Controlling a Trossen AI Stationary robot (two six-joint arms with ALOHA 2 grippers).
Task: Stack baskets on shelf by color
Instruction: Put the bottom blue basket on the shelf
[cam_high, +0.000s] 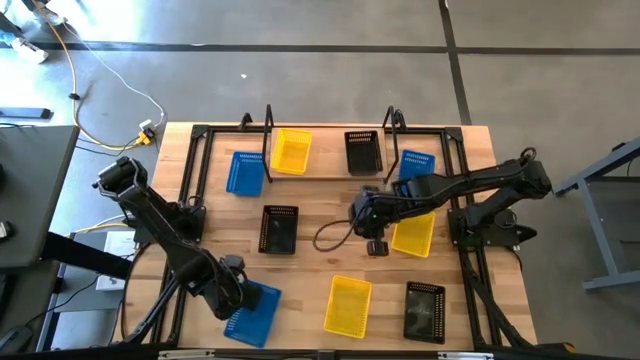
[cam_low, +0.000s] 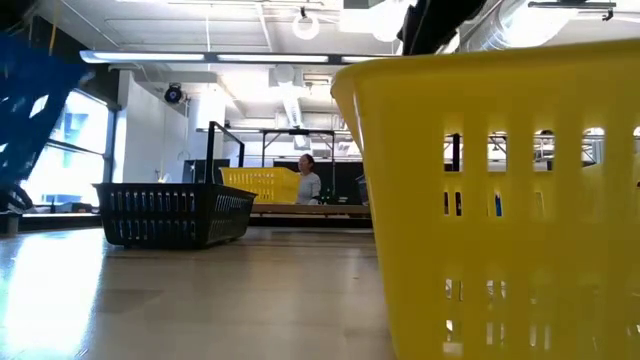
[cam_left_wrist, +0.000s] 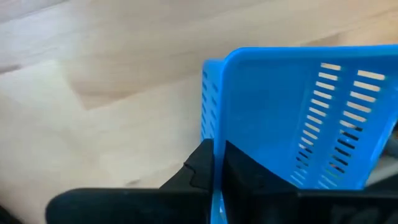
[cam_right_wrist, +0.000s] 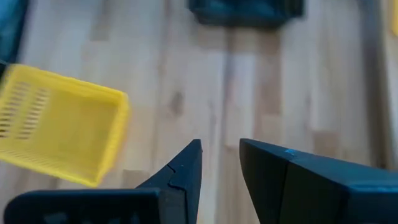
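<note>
The blue perforated plastic basket (cam_left_wrist: 292, 118) looks light, thin-walled and slightly springy, so the left gripper's (cam_left_wrist: 214, 163) fingers pinch its rim wall, while the right gripper's (cam_right_wrist: 221, 155) fingers hang apart over the tabletop (cam_right_wrist: 205, 93).

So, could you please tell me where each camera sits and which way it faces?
High view: above the table, looking straight down; both arms show, left gripper at a blue basket, right gripper mid-table.
Low view: at tabletop height, looking across; a yellow basket fills the near right, part of the right gripper visible at the top edge.
Left wrist view: on the left arm, its fingers clamp the blue basket's wall.
Right wrist view: on the right arm, open fingers over wood.
Shared: the held blue basket shows in the high and left wrist views.
</note>
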